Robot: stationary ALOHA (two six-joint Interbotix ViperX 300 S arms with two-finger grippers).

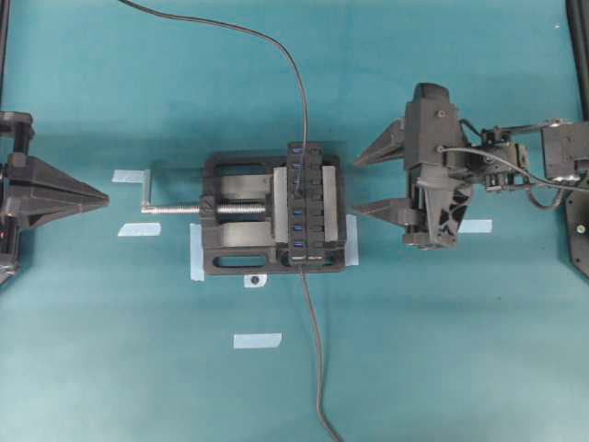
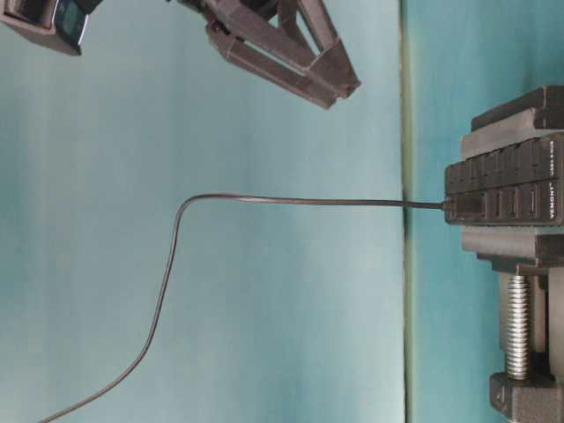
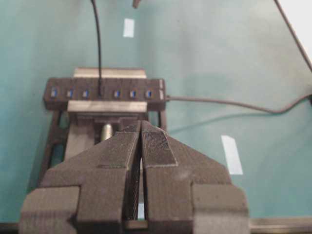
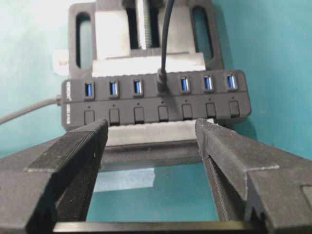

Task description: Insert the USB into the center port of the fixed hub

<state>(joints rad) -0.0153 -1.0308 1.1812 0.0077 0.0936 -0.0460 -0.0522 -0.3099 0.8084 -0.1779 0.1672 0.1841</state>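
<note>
The USB (image 4: 162,83) sits plugged into the center port (image 4: 163,87) of the fixed hub (image 4: 156,100), which the vise (image 1: 241,226) clamps on the tabletop (image 1: 442,350). The right tool (image 1: 375,180) hangs just beside the hub with its jaws spread wide and holding nothing. The left tool (image 1: 103,197) rests well apart on the vise's far side, jaws pressed together and empty.

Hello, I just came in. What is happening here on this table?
A small black USB plug on a thin dark cable already sits in the center port of the long black USB hub, which a black vise clamps. Nothing is held now. The right gripper is wide open beside the hub, empty. The left gripper is shut and parked away from the vise.
</note>
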